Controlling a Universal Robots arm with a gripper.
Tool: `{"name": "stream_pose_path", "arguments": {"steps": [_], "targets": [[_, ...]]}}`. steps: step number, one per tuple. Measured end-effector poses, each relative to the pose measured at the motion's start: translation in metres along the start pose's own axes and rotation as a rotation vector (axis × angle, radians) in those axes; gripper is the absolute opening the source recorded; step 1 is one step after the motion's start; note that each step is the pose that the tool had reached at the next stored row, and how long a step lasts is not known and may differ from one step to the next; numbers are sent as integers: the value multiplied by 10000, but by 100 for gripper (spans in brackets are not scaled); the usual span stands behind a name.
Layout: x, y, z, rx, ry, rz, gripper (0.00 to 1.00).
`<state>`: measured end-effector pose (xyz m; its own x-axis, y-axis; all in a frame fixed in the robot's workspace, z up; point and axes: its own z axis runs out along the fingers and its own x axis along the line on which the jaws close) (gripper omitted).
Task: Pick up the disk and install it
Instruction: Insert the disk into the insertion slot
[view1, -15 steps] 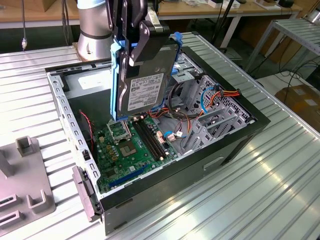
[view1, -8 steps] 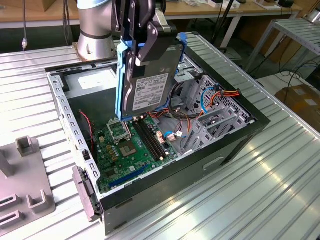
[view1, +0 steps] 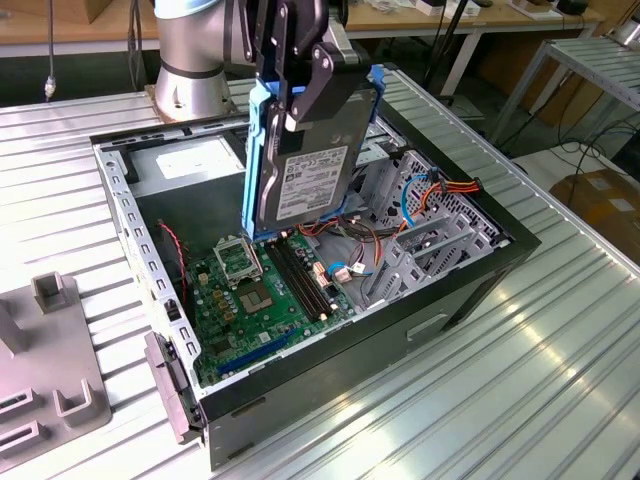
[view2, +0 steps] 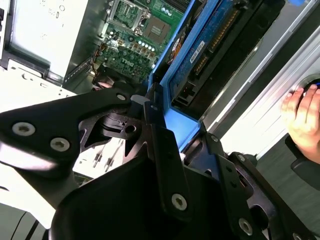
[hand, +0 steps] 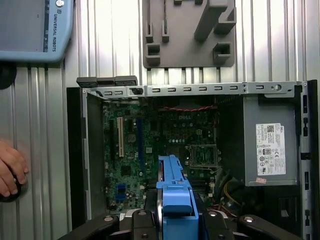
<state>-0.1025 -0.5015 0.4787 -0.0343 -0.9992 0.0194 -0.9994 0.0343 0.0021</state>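
In the exterior view the disk (view1: 310, 175), dark grey with a white label and blue carrier rails, hangs upright over the open computer case (view1: 480, 272). My gripper (view1: 303, 98) is shut on its upper end, and the disk's lower edge sits high above the motherboard (view1: 250, 290). The silver drive cage (view1: 420, 250) stands to the exterior view's right of the disk. The second wrist view has the disk's circuit-board side (view2: 215, 40) running away from my black fingers (view2: 162, 145). In the first wrist view its blue rail (hand: 175, 197) rises from my gripper (hand: 175, 225).
The grey power supply (hand: 270, 145) fills one corner of the case. Beside the case, a grey fixture block (view1: 50, 400) lies on the ribbed metal table (view1: 560, 380). A person's hand (hand: 10, 170) rests beside the case, near a teach pendant (hand: 30, 30). Loose cables (view1: 440, 190) lie near the cage.
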Motion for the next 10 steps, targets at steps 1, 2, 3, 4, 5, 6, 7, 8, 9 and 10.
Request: {"name": "stream_pose_path", "arguments": {"steps": [1, 2, 3, 4, 5, 6, 7, 8, 9, 10], "targets": [[0, -2, 0, 0, 0, 0, 37], [0, -2, 0, 0, 1, 1, 37], [-1, -3, 0, 0, 1, 2, 37], [-1, -4, 0, 0, 1, 1, 37], [-1, -5, 0, 0, 1, 1, 37], [-1, -6, 0, 0, 1, 0, 37], [-1, -7, 0, 0, 1, 0, 37], [-1, -7, 0, 0, 1, 0, 37], [-1, -9, 0, 0, 1, 0, 37], [-2, -24, 0, 0, 1, -1, 37]]}}
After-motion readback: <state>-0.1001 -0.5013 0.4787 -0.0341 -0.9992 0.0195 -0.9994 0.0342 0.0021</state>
